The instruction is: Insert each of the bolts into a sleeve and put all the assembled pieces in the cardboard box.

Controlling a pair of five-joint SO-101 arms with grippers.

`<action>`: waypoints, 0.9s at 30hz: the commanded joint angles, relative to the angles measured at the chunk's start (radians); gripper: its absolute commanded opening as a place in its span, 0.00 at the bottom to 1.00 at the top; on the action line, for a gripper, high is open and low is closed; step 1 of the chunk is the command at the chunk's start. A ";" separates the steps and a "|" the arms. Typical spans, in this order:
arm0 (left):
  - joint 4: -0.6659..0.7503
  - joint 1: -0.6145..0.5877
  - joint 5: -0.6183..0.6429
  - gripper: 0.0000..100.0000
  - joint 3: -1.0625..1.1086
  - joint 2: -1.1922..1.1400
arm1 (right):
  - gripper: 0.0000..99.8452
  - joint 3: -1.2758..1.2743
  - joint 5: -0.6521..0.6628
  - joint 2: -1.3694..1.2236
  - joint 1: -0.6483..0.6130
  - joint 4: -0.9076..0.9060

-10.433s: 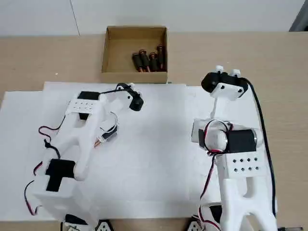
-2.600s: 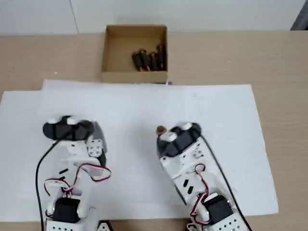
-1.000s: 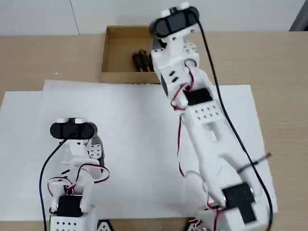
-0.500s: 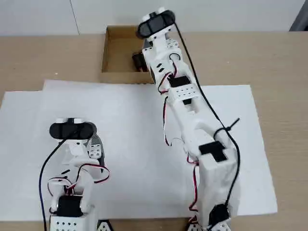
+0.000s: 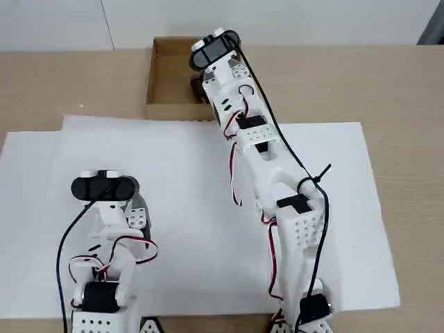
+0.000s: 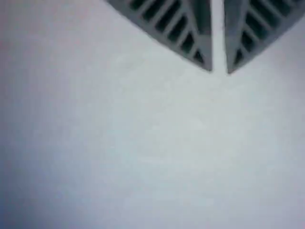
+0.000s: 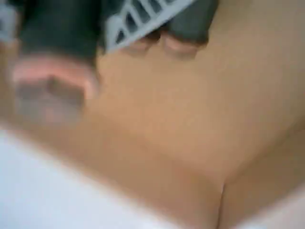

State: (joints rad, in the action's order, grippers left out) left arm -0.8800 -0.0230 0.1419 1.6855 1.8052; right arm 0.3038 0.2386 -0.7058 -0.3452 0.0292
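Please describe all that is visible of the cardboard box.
The cardboard box is a shallow open tray of plain brown card. It lies flat on the wooden table, just beyond the white sheet. Dark pieces lie in its right half. The right arm is above that part and hides the right wall.

We see a large white sheet of paper (image 5: 187, 208) lying flat on our light wooden table (image 5: 402, 83), with a pale wall (image 5: 333, 21) behind the table's far edge and something dark (image 5: 433, 24) at its corner.
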 commanded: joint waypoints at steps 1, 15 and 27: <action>-0.006 0.002 0.002 0.01 -0.005 0.011 | 0.21 0.066 0.009 0.016 0.004 0.031; -0.006 0.002 0.002 0.01 -0.005 0.011 | 0.04 0.068 0.009 0.105 0.004 0.004; -0.006 0.002 0.002 0.01 -0.005 0.011 | 0.00 0.068 0.006 0.381 0.005 -0.364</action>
State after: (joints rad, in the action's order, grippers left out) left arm -0.8815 -0.0230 0.1419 1.6855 1.8052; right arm 0.3237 0.2386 -0.4618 -0.3437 -0.2670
